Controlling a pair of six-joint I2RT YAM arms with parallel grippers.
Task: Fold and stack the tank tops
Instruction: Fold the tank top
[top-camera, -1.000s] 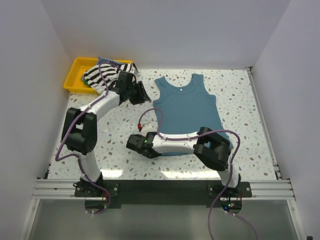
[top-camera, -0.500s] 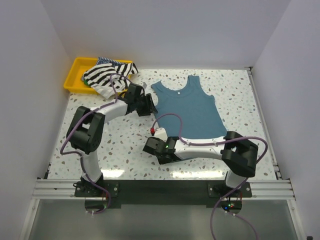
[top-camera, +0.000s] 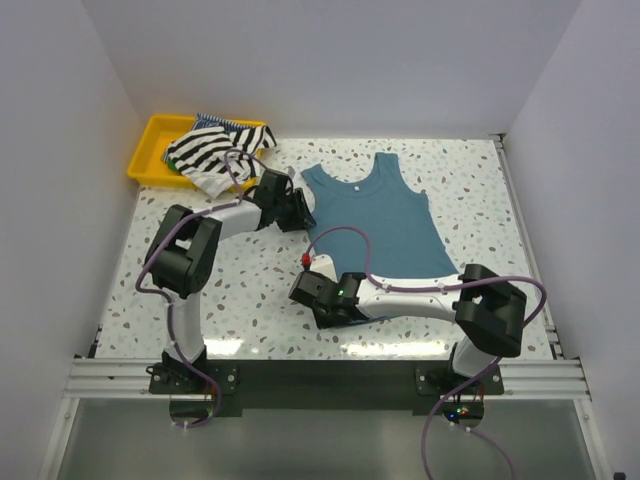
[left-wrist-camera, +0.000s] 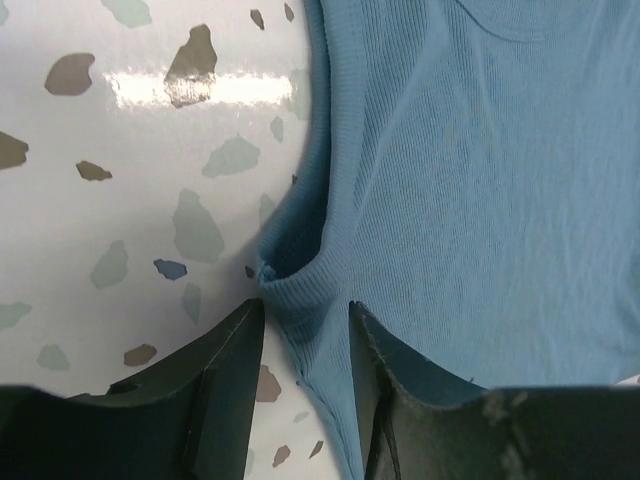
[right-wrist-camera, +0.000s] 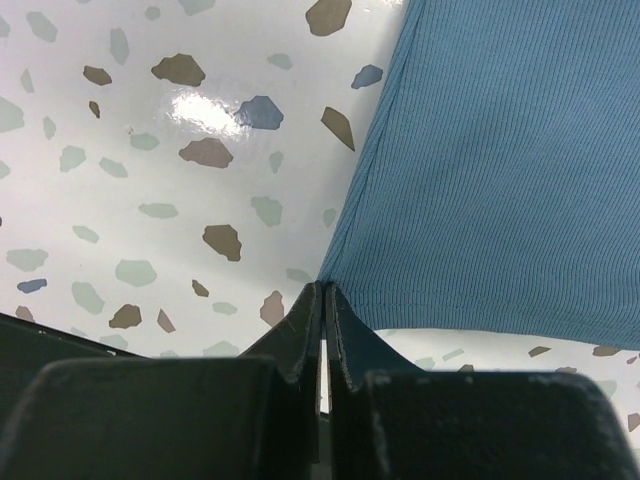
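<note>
Teal tank top (top-camera: 385, 225) is laid flat to the right of the yellow tray (top-camera: 148, 160). Its armhole edge nearest the tray is bunched between the narrowly parted fingers of the left gripper (left-wrist-camera: 305, 330). Its hem corner is pinched by the closed right gripper (right-wrist-camera: 322, 300). A striped tank top (top-camera: 215, 150) is heaped over the tray's right rim.

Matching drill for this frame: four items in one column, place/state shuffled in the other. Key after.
Items
1. left gripper
2. right gripper
3. teal tank top
4. black-and-white striped top

Place or state
A. heaped in the yellow tray, partly over its rim
B. shut on a bottom hem corner
C. spread flat on the table
D. open, one finger either side of an armhole edge

Pairs: 1-D, 2-B, 3-C, 4-A
</note>
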